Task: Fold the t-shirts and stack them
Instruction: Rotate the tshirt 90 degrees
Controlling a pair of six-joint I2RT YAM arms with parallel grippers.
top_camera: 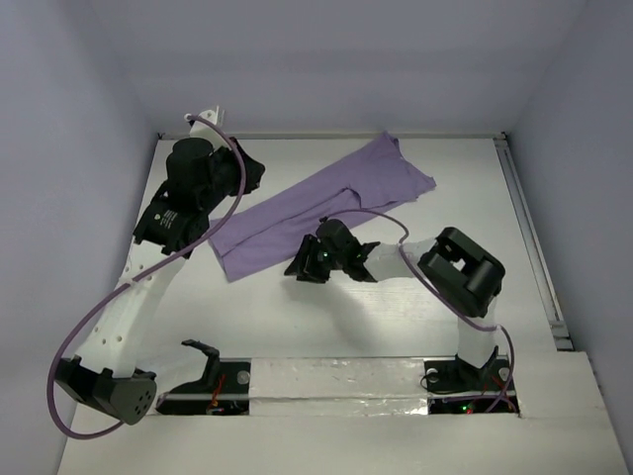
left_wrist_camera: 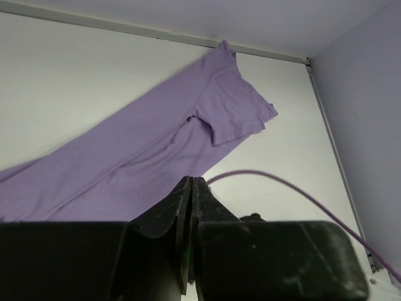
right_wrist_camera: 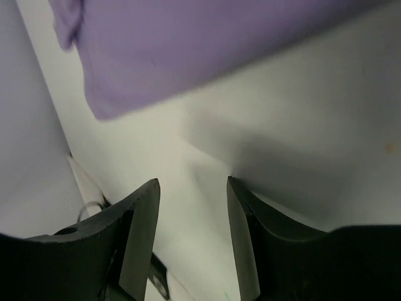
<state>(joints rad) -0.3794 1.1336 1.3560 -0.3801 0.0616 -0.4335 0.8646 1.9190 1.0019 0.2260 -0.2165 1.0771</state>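
One shirt (top_camera: 316, 210) lies as a diagonal strip on the tabletop (top_camera: 475, 198) and looks half folded. Left hand (left_wrist_camera: 191, 183) closed, empty; right hand (right_wrist_camera: 192, 182) open just beside its near edge. You'll likely need to grip there next.

light: bright, even, pretty soft | shadow: faint smudge on table (right_wrist_camera: 263, 147) under right gripper (right_wrist_camera: 192, 182) | focus: right wrist view mushy, t-shirt (right_wrist_camera: 188, 44) edge blurred

A white table (top_camera: 465, 178) is boxed in by plain pale lavender-grey panels, a far wall (top_camera: 336, 69) along its back edge and a left wall (top_camera: 59, 198) and right wall (top_camera: 593, 198) along its sides, with a thin metal rail (top_camera: 534, 242) on its right edge, under soft, even light.
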